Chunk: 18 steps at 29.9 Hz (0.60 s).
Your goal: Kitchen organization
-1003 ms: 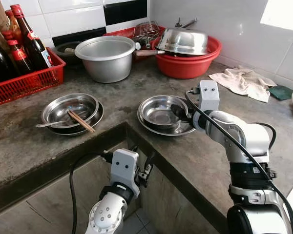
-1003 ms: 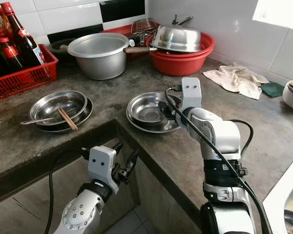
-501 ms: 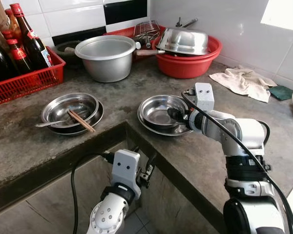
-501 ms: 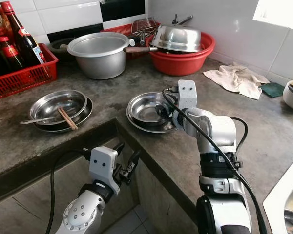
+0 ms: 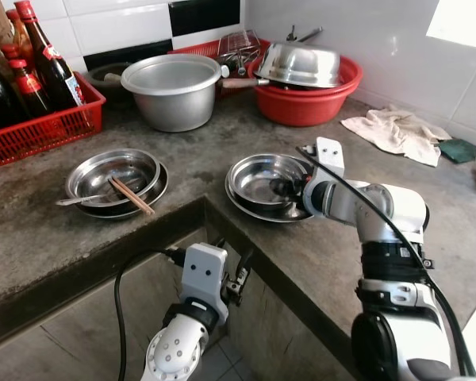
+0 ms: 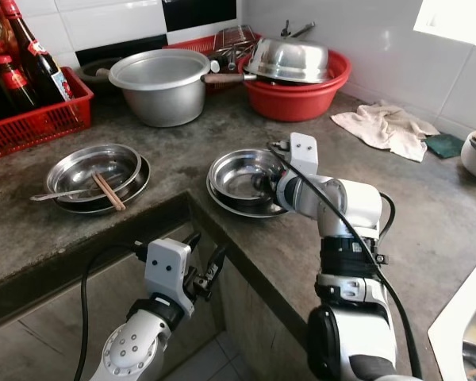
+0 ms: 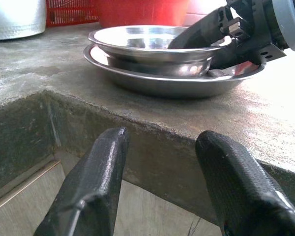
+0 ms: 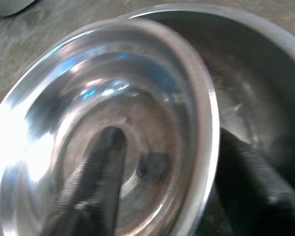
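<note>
Grey bench [image 5: 79, 238]: right end effector [image 5: 284, 188], fingers parted, straddles the steel bowl's [image 5: 262, 176] right rim, unclamped; left end effector [image 5: 236, 274] hangs open.

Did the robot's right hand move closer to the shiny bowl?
Yes. The right gripper has dropped lower toward the counter and now straddles the rim of the steel bowl, one finger inside and one outside, as the right wrist view shows.

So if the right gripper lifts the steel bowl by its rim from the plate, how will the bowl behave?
The steel bowl is probably stiff and light: thin polished metal. It may slip, since the right gripper straddles only the smooth rim, one finger inside. Held at one edge, it would likely tilt and scrape the plate beneath.
</note>
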### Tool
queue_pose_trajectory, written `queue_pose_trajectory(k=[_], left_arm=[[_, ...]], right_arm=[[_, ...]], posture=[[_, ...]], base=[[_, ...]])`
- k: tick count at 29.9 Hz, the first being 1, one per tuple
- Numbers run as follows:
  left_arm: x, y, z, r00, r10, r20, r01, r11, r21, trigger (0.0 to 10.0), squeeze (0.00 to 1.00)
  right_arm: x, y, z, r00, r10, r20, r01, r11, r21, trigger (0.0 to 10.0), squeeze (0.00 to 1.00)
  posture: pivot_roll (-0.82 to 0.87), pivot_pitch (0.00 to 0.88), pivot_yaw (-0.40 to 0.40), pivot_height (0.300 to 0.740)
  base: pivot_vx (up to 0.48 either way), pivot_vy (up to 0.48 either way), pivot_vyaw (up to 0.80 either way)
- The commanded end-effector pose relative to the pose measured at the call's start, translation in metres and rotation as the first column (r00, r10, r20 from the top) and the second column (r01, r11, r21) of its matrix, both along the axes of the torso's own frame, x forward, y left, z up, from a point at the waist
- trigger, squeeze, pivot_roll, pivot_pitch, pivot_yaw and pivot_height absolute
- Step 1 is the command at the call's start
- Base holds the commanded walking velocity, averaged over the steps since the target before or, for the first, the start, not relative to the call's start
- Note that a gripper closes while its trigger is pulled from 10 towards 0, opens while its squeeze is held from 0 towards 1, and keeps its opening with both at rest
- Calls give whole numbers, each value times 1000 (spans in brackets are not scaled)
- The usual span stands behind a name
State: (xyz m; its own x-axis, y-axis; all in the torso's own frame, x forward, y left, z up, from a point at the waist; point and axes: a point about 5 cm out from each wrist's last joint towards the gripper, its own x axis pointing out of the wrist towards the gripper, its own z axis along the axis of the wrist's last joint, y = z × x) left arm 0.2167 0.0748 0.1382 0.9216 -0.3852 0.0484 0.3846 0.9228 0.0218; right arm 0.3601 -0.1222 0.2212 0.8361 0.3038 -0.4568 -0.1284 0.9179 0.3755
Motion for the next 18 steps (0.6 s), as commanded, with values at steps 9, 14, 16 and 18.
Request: queue_pose_trajectory(k=[9, 14, 16, 18], left_arm=[[0, -1, 1, 1000, 4, 3, -4, 1000, 3, 10000, 0], [0, -1, 0, 1000, 4, 3, -4, 1000, 4, 10000, 0], [0, -1, 0, 1000, 5, 3, -5, 1000, 4, 10000, 0], [0, -1, 0, 1000, 5, 3, -5, 1000, 4, 10000, 0]], right_arm=[[-1, 2, -10, 993, -58, -101, 69, 992, 107, 0, 0], [-1, 3, -4, 990, -104, -91, 121, 969, 213, 0, 0], [0, 2, 0, 988, -139, -72, 153, 951, 268, 0, 0], [0, 2, 3, 986, -157, -63, 169, 941, 294, 0, 0]], posture=[[90, 88, -38, 740], [93, 84, -36, 740], [94, 83, -36, 740], [93, 81, -37, 740]], base=[[0, 0, 0], [0, 0, 0], [0, 0, 0], [0, 0, 0]])
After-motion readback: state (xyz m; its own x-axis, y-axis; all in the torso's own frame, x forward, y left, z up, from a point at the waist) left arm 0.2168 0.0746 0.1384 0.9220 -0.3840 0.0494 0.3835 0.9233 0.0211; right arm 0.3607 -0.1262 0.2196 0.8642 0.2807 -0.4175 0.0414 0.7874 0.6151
